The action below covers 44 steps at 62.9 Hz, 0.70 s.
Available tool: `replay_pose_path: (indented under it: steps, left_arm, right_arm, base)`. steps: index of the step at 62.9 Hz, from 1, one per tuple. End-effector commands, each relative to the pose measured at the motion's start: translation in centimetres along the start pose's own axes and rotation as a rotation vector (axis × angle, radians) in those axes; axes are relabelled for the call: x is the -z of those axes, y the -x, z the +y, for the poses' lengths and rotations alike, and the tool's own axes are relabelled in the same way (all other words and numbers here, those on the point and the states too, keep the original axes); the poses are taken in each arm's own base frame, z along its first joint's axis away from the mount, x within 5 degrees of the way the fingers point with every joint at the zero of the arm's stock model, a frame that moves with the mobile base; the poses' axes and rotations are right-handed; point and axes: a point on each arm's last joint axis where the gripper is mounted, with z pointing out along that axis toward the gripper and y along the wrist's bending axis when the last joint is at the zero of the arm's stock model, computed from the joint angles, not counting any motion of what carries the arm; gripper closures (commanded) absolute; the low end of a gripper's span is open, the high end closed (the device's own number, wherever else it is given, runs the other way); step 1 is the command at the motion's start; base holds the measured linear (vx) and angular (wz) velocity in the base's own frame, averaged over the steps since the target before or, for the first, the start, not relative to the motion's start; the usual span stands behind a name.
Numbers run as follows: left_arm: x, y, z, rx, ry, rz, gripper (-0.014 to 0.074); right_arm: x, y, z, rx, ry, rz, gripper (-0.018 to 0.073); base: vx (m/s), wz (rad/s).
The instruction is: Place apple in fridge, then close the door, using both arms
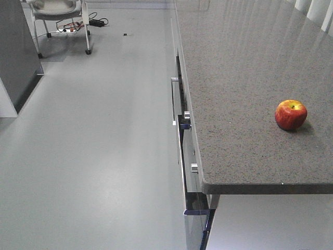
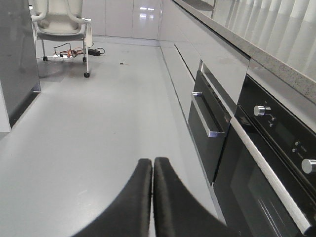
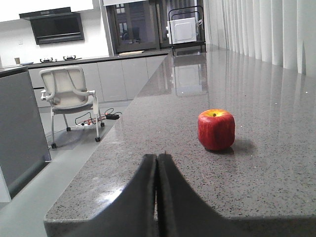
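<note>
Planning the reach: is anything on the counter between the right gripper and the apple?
No. The right wrist view shows only bare speckled countertop between the right gripper and the apple.

One apple (image 1: 291,114), one wheeled chair (image 3: 69,96), one speckled counter (image 1: 239,78), one power strip (image 1: 96,22).

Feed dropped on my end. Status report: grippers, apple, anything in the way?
Left gripper shut, empty, low by the oven front. Right gripper shut, empty, facing the apple. Apple sits untouched on the countertop. Nothing between them.
</note>
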Motion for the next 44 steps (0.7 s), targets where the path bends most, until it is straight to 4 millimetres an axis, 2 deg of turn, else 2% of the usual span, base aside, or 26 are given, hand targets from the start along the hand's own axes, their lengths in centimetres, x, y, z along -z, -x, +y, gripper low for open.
replay_pose_path:
  steps: [1, 44]
  left_arm:
    - [-0.14, -0.14, -0.17, 0.002, -0.027, -0.042, 0.0603]
    - [-0.14, -0.14, -0.17, 0.002, -0.027, -0.042, 0.0603]
  right_arm:
    - [0.13, 0.33, 0.10, 0.007, 0.015, -0.080, 0.0563]
    - [0.13, 0.34, 0.10, 0.007, 0.015, -0.082, 0.0563]
  base:
    - [0.00, 0.00]
    - [0.00, 0.00]
